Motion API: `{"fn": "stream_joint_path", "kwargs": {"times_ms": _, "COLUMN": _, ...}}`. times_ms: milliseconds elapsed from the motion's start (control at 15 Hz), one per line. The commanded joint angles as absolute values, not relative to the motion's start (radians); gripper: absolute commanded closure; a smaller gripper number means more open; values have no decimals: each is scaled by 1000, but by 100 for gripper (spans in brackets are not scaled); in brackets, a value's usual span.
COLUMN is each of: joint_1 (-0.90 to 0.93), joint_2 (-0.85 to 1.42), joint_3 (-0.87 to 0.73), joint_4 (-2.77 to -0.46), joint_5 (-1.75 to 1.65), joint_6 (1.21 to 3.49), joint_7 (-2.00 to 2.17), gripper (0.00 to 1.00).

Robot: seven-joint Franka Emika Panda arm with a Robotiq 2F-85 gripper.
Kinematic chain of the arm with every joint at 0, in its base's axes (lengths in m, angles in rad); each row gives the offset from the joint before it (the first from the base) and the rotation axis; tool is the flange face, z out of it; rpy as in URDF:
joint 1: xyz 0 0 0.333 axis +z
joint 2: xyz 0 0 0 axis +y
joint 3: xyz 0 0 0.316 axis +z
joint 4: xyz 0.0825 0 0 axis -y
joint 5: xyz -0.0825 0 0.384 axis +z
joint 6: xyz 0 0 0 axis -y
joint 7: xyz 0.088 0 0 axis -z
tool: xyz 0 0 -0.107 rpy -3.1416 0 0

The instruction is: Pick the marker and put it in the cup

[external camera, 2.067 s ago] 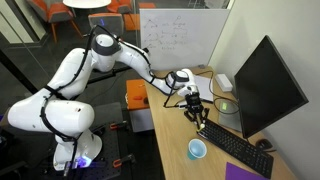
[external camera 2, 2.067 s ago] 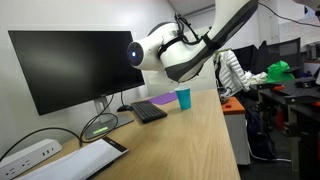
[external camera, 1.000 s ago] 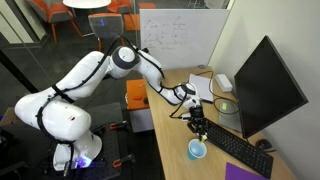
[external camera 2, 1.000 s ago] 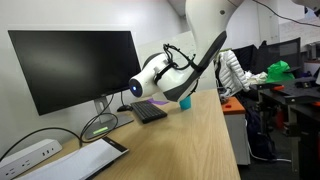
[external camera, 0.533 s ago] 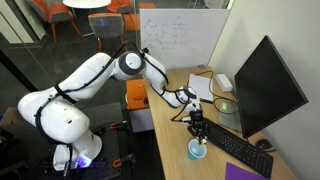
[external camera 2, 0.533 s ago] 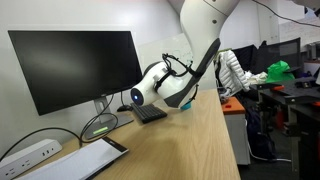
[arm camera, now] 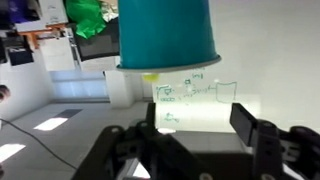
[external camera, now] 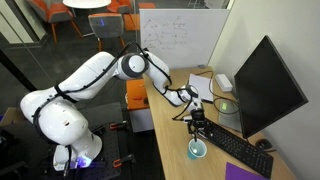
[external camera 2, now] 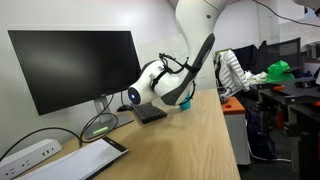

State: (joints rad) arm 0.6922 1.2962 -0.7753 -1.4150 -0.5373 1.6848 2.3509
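Note:
The light-blue cup (external camera: 197,150) stands near the table's front edge beside the keyboard. In the wrist view, whose picture stands upside down, the cup (arm camera: 165,35) fills the top. A small yellow end of the marker (arm camera: 150,77) shows at its rim. My gripper (external camera: 197,132) is tipped almost on its side at the cup. Its two dark fingers (arm camera: 245,122) stand wide apart in the wrist view with nothing between them, so the gripper (arm camera: 196,118) is open. In an exterior view my wrist (external camera 2: 160,85) hides nearly all of the cup (external camera 2: 186,103).
A black monitor (external camera: 265,85) and a black keyboard (external camera: 238,150) stand just beyond the cup. A black mouse (external camera: 226,105) lies by the monitor's foot. A white power strip (external camera 2: 28,154) and a flat tablet (external camera 2: 88,158) lie at the table's other end.
The arm has come down above the cup. The yellow marker now shows at the cup's rim.

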Motion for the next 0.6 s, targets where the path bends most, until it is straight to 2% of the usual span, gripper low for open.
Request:
{"fn": "stream_joint_path", "kwargs": {"times_ms": 0, "joint_1": 656, "joint_2": 1173, "joint_3": -696, "joint_4": -1463, "joint_5": -609, "joint_6": 1644, "joint_7": 2392, "gripper": 0}}
{"fn": "stream_joint_path", "kwargs": {"times_ms": 533, "joint_1": 528, "joint_2": 864, "joint_3": -480, "joint_4": -1641, "joint_5": -679, "joint_6": 1722, "joint_7": 2392, "gripper": 0}}
